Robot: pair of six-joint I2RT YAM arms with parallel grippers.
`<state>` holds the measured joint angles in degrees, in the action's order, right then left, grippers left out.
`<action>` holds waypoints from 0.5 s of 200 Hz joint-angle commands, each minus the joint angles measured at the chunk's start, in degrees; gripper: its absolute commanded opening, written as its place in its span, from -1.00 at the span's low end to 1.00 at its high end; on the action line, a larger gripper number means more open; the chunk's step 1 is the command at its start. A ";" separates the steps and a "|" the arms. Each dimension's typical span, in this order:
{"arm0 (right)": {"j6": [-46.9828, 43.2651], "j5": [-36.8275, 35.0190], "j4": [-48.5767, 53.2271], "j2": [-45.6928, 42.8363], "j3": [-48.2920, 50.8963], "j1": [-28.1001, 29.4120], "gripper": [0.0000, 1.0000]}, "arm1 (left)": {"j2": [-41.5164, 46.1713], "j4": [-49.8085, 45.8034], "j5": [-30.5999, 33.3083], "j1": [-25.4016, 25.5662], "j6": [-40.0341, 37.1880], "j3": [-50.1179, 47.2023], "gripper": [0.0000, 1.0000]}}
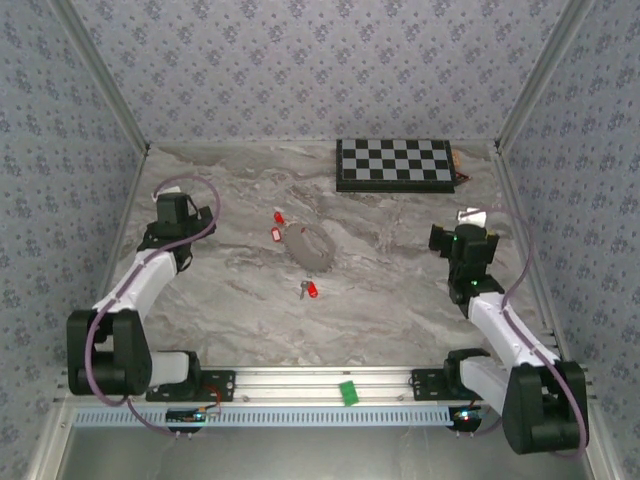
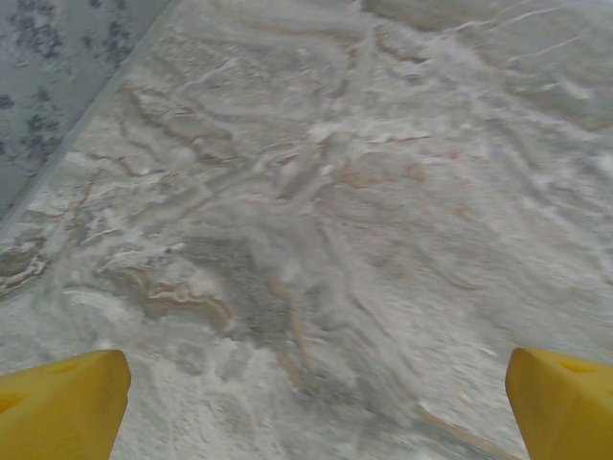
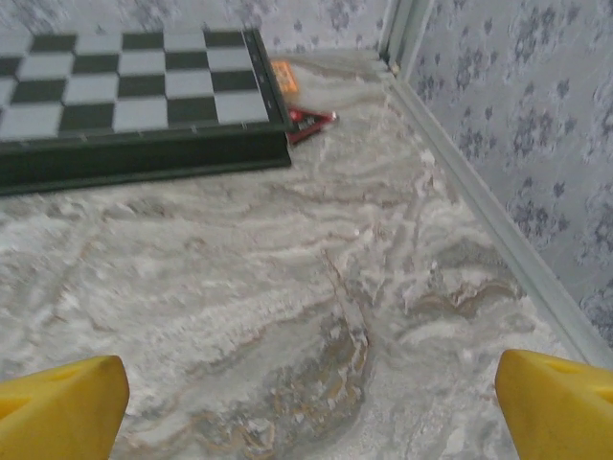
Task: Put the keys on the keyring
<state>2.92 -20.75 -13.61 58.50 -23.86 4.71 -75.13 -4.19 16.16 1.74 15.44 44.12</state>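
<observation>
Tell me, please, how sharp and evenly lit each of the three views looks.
Top external: soft, even light, no hard shadows, the red keys tiny and slightly fuzzy. Left wrist: the marble table looks smeared and soft. Right wrist: the chessboard is fairly crisp, no glare.

3 red keys (image 1: 310, 290) scattered nr centre

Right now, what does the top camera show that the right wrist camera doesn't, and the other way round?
Top camera: three red keys mid-table, a green block on the front rail, and the left hand.
Right wrist camera: the right hand up close, yellow fingers wide apart over bare marble.
Both: the checkerboard, the marble table and the patterned wall.
</observation>
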 commanded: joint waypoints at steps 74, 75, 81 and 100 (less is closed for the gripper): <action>-3.32 11.84 -37.73 20.73 7.37 -5.11 0.99 | -8.80 35.84 0.45 -2.44 -8.38 -14.21 0.99; -3.43 11.99 -37.90 20.84 7.44 -5.13 0.99 | -8.84 36.23 0.36 -2.44 -8.35 -14.40 0.99; -3.84 12.76 -39.46 21.80 7.86 -5.15 0.99 | -9.19 37.78 -0.47 -2.67 -8.53 -15.22 0.99; -4.32 14.52 -45.38 24.58 10.05 -4.98 0.99 | -9.52 41.25 -4.64 -2.53 -10.33 -16.76 0.99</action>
<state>0.10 -10.33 -47.66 80.42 -16.21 -0.14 -84.12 26.72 16.23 -0.47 7.64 28.91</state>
